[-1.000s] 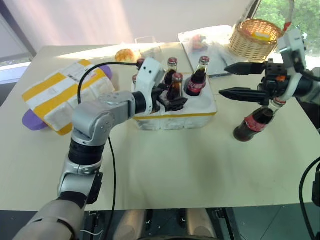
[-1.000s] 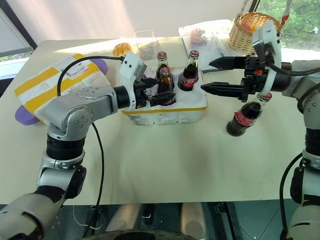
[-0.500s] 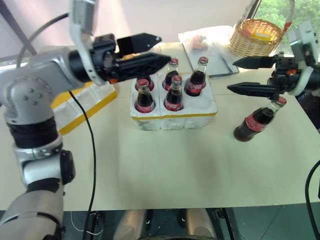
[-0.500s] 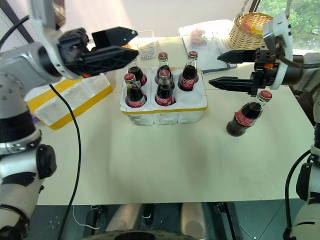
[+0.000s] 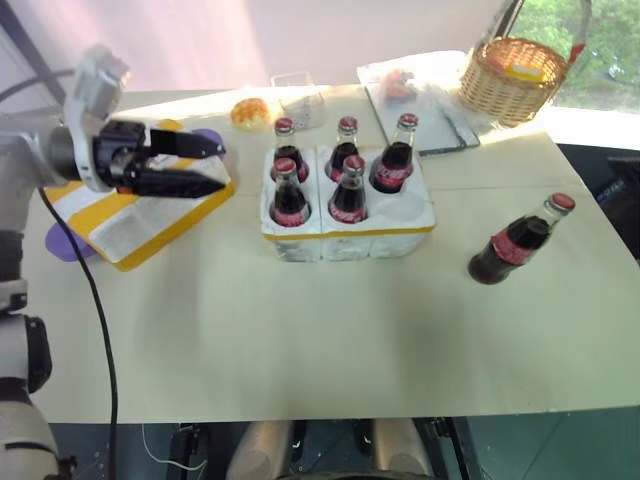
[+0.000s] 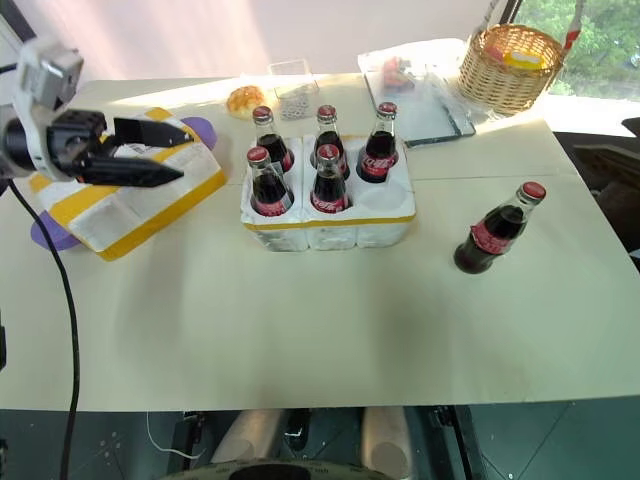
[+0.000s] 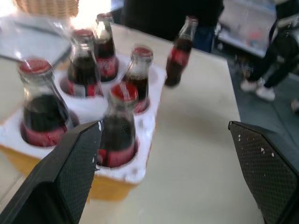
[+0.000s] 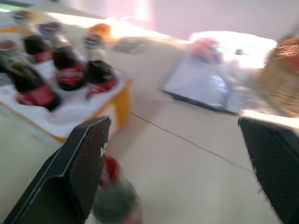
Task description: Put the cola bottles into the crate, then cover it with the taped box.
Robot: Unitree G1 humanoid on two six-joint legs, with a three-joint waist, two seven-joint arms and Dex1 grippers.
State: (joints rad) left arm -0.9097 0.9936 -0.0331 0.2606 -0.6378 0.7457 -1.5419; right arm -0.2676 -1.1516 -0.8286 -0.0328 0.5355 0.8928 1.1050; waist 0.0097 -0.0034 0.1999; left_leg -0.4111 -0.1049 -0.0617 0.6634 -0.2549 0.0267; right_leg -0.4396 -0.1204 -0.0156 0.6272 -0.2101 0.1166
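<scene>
Left gripper (image 5: 205,168) is released, fingers spread wide and empty, hanging over the taped box (image 5: 135,215) at the table's left side, pointing toward the crate. Right gripper (image 8: 173,172) also released, fingers far apart in the right wrist view, nothing between them.

Crate (image 5: 345,230) sits mid-table (image 5: 330,330), yellow band round its side. Five cola bottles (image 5: 348,190) stand upright in its wells: three in the far row, two in the near row. The near well on the right side is bare white foam. Sixth bottle (image 5: 518,240) is outside the crate, well apart to its right, upright on the table with its cap up.

Taped box lies flat left of the crate, just beside it but not touching as far as can be told, yellow bands and a printed label on top. A purple flat thing (image 5: 62,243) pokes out from under its left edge.

Far edge of table: wicker basket (image 5: 515,75) at right, clear plastic packs (image 5: 415,95) beside it, a small clear container (image 5: 298,95), and an orange-yellow bun-like item (image 5: 250,110) behind the crate.
</scene>
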